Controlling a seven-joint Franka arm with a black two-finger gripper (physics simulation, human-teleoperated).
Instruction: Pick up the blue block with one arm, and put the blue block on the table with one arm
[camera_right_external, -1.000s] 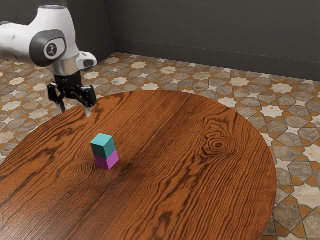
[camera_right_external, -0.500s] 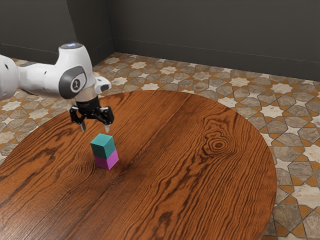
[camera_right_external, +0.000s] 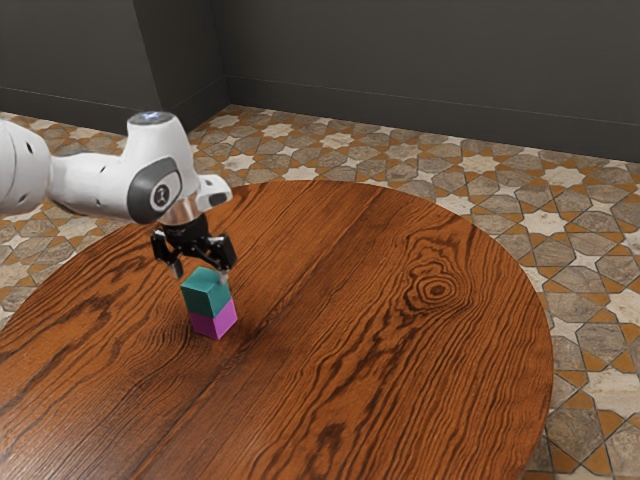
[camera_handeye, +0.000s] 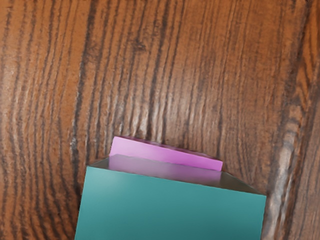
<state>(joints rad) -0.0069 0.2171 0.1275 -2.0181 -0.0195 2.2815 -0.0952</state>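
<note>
- Blue block (camera_right_external: 206, 295), teal in tone: found just under our gripper (camera_right_external: 200, 275), sitting on the magenta block.
- Gripper: we record it open, fingers apart near the blue block's top, nothing clamped between them.
- Magenta block (camera_right_external: 213, 322): noted lower beneath our gripper, supporting the blue block and resting on the wooden table (camera_right_external: 380, 360).
- Tiled floor (camera_right_external: 500, 185): observed beyond the table's rim, well apart from our gripper.
</note>
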